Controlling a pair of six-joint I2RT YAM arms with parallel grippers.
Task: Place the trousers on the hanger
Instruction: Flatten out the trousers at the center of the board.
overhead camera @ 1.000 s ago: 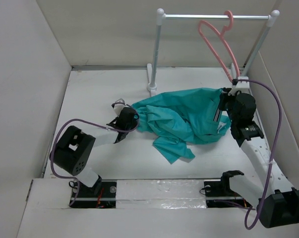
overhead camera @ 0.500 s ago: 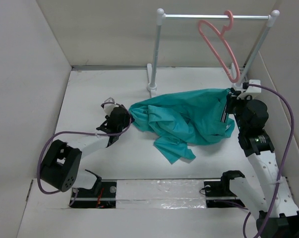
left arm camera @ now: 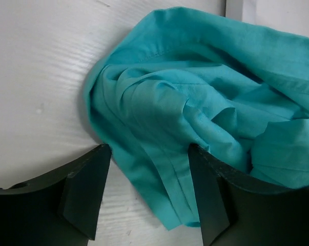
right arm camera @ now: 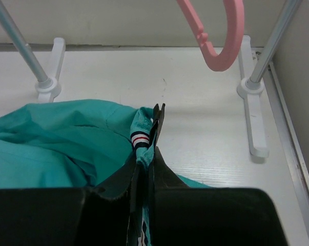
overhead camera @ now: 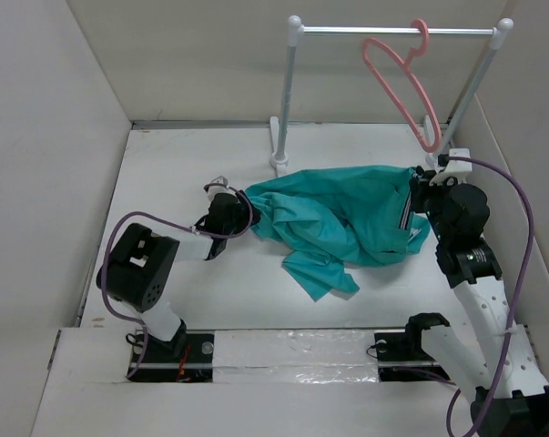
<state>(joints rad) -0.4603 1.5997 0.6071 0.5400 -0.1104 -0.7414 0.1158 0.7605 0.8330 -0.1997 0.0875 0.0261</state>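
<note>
The small teal cloth trousers lie crumpled on the white table, spread between the two grippers. The right gripper is pinched tight on the striped waistband. The left gripper is wide apart, with a folded leg end lying loose between its fingers and nothing squeezed. The thin pink plastic hanger hangs on the white-and-grey metal rail stand, up and just ahead of the right gripper.

My guess is it's light, floppy stuff that'll sag and bunch, so the thicker waistband is the sane place to hold. The left wrist view shows that finger gap up close, while the overhead hides it but gives the whole layout. The right wrist view shows the hanger's lower curve just beyond the pinch.
</note>
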